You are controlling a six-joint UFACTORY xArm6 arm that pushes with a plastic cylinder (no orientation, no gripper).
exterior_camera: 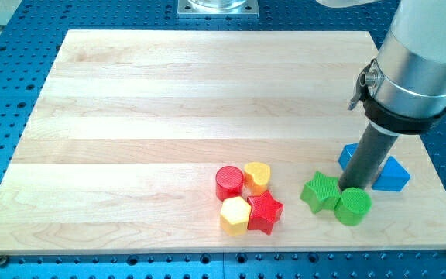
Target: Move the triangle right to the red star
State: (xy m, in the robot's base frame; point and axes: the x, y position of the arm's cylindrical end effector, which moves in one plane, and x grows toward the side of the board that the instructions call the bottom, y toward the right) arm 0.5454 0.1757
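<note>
The red star (265, 211) lies near the view's bottom, right of centre, touching a yellow hexagon (235, 215) on its left. A blue triangle (391, 175) lies at the view's right, partly hidden behind my rod. My tip (352, 187) rests just left of the blue triangle, above a green cylinder (353, 206) and right of a green star (320, 191). Another blue block (348, 155) shows behind the rod; its shape is hidden.
A red cylinder (229, 182) and a yellow heart (257, 177) sit just above the yellow hexagon and red star. The wooden board (169, 101) lies on a blue perforated table. The arm's grey body (416, 62) fills the view's top right.
</note>
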